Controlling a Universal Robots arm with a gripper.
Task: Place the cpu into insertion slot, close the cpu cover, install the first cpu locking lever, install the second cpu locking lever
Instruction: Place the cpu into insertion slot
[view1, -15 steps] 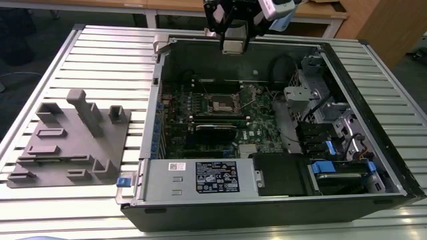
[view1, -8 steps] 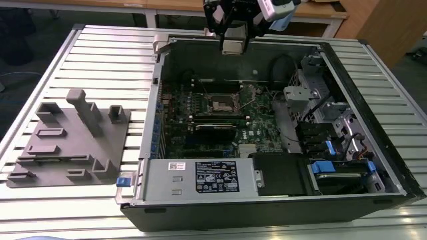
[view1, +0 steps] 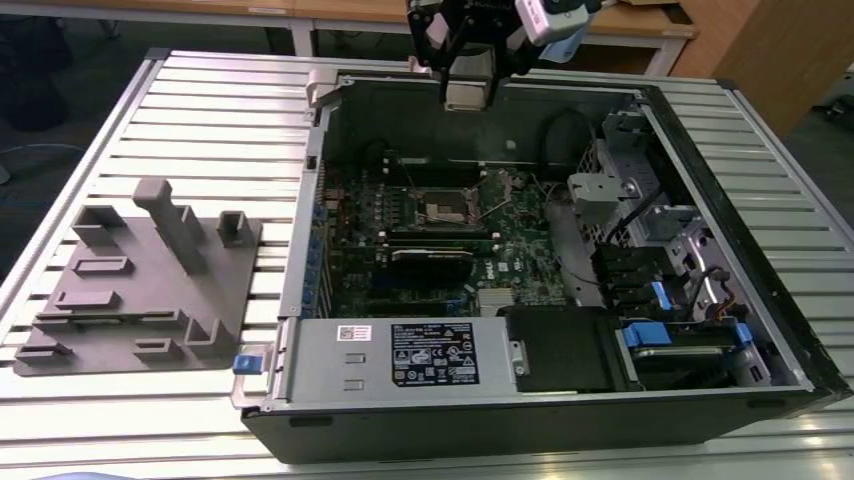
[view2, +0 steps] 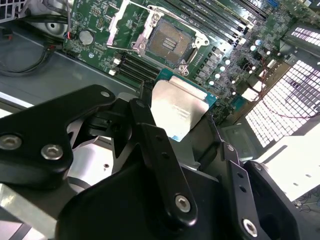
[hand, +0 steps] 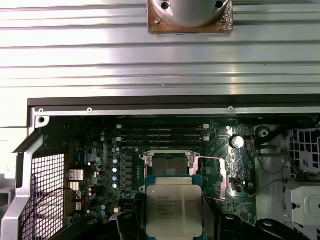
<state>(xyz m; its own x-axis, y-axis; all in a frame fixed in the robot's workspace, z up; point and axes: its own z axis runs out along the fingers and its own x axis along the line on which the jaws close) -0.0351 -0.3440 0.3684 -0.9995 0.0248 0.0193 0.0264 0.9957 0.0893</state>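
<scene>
The chip (hand: 174, 207) is pinched by its two opposite edges in the hand (hand: 174, 221), silver top facing the first wrist view. In the exterior view it hangs above the far wall of the open computer case (view1: 310, 250), well apart from the socket (view1: 451, 207) on the green board below.

The grip is on thin edges only, so I judge a slip or a tilt the first risk. A dropped chip could land on the socket's dark centre (view2: 170, 42) and bend its contacts. A chip lowered out of square with the socket, or off level, could jam on its rim. The cover (view2: 116, 21) appears swung open beside the socket, and the fingers (view2: 150, 130) could catch it on the way down. The case rests on a slatted bench (view1: 200, 110).
</scene>
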